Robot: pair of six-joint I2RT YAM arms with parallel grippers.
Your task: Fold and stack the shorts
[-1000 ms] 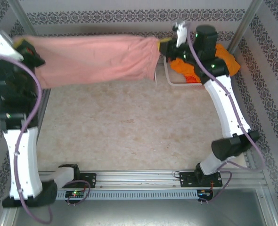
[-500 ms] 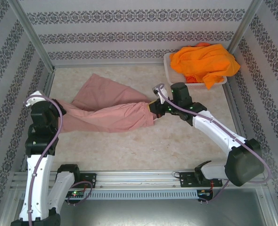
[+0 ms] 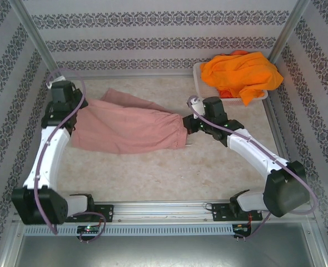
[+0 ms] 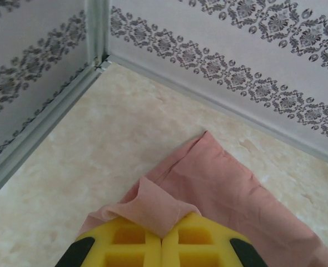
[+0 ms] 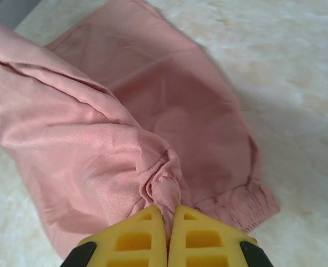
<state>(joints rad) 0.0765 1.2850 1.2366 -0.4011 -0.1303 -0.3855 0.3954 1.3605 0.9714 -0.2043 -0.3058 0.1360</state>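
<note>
Dusty pink cloth is spread across the left and middle of the top view: the pink shorts are partly held up off the pale marbled tabletop, stretched between the two arms. Their left end is pinched by the left gripper near the left wall, and their right end is pinched by the right gripper at the centre of the frame. Both sets of jaws are pressed together on the fabric.

In the left wrist view, a small fold of pink cloth is clamped between the yellow fingers at the bottom edge, and a pointed flap of the shorts is seen running toward the upper centre of the frame, lying on the table below the patterned wall.

In the right wrist view, a bunched twist of cloth is held between the yellow pads at the bottom centre. The rest of the garment is fanned out toward the upper left, and a gathered edge is seen at the lower right, just beside the pads.

The orange shorts are heaped in the white mesh basket at the upper right of the top view, draped over its rim and well apart from the pink pair.
</note>
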